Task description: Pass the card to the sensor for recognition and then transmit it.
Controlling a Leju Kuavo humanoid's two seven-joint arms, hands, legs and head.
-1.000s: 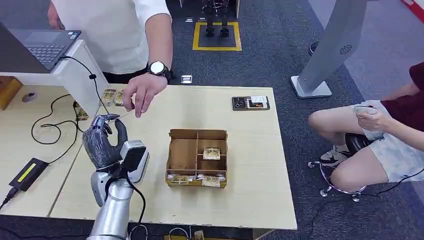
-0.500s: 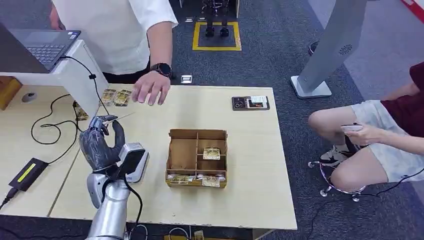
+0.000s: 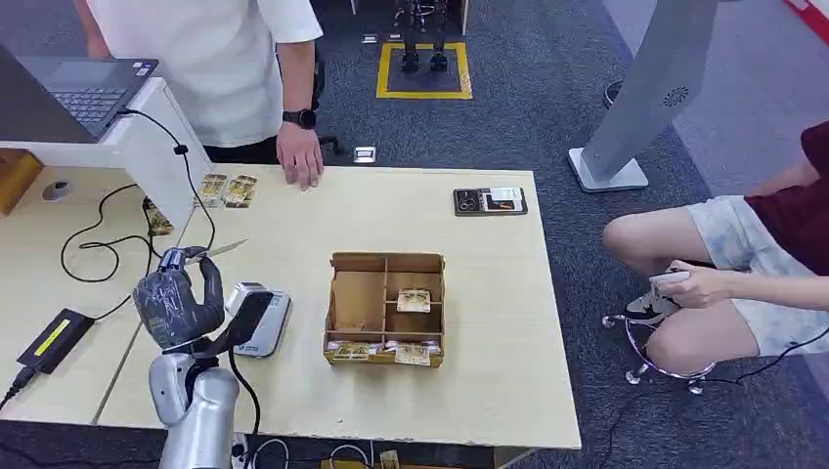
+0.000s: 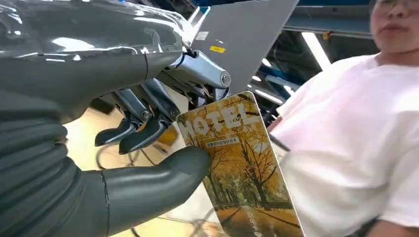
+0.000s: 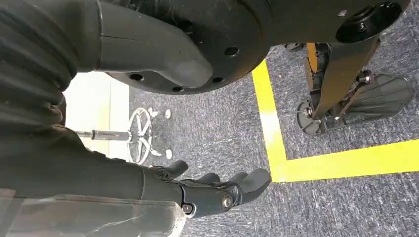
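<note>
The left hand (image 3: 176, 305) is glossy dark grey with a ribbed cover, on a silver arm (image 3: 198, 422) trailing a black cable (image 3: 244, 386).

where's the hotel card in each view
Head view: the card sticks out edge-on from the left robot hand, above the table, left of the cardboard box.
Left wrist view: card mid-frame, face-on, pinched by the thumb.
Right wrist view: not in it.
Shared landmark: the person in the white shirt stands beyond the card.
</note>
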